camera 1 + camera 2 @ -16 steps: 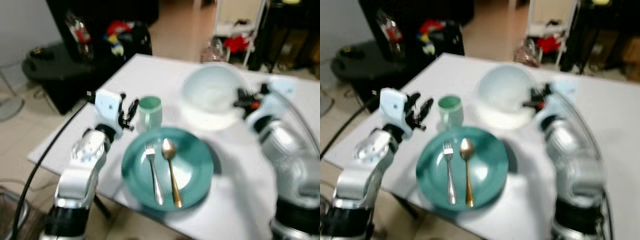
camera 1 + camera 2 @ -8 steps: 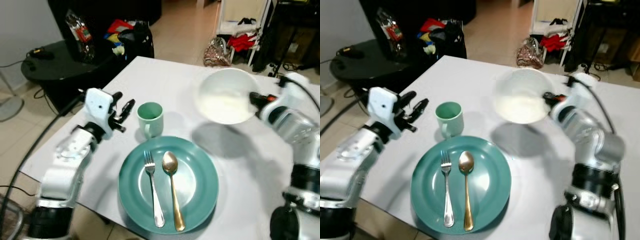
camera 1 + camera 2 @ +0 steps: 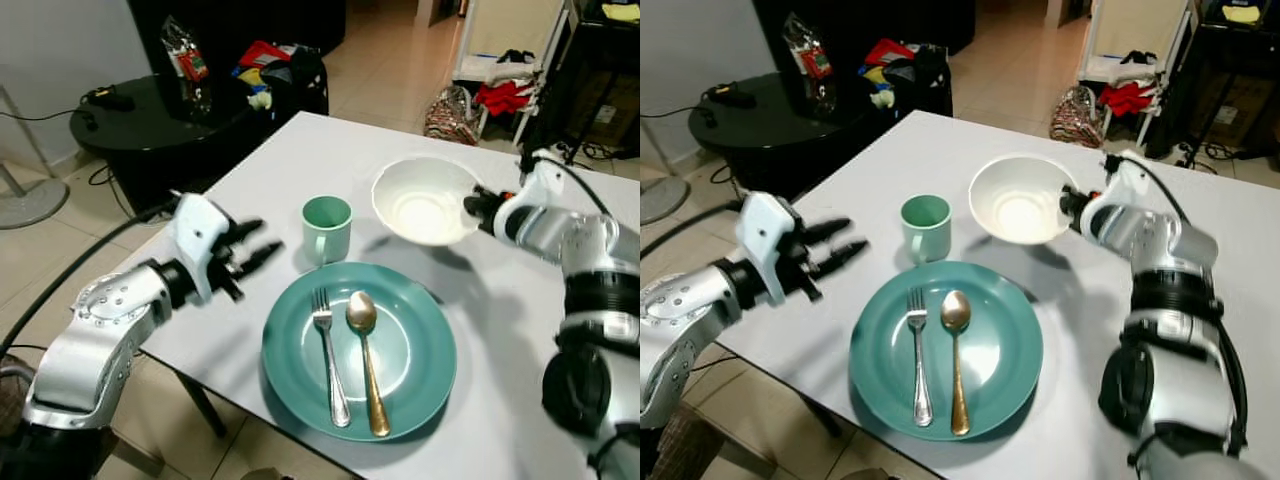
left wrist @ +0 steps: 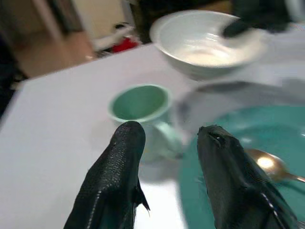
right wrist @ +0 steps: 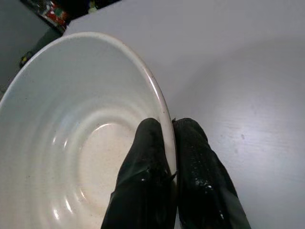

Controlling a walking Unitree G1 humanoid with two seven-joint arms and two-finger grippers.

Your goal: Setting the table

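Note:
A teal plate (image 3: pixel 410 330) lies near the white table's front edge, with a silver fork (image 3: pixel 328 358) and a gold spoon (image 3: pixel 366 365) side by side on it. A green mug (image 3: pixel 327 228) stands just behind the plate's left side. My right gripper (image 5: pixel 170 123) is shut on the rim of a white bowl (image 3: pixel 420 200), held tilted a little above the table, behind the plate and to the right of the mug. My left gripper (image 3: pixel 262 240) hovers open to the left of the mug, its fingers (image 4: pixel 119 176) pointing toward it with nothing between them.
The white table (image 3: pixel 300 150) ends close on the left and front. Beyond its left edge stands a round black side table (image 3: pixel 150 110) with a snack bag (image 3: pixel 188 62). Bags and a white rack with red cloth (image 3: pixel 500 95) stand on the floor behind.
The whole view has shifted and sharpened. My right gripper has kept hold of the bowl, which now sits closer to the mug and plate. My left gripper stays open left of the mug.

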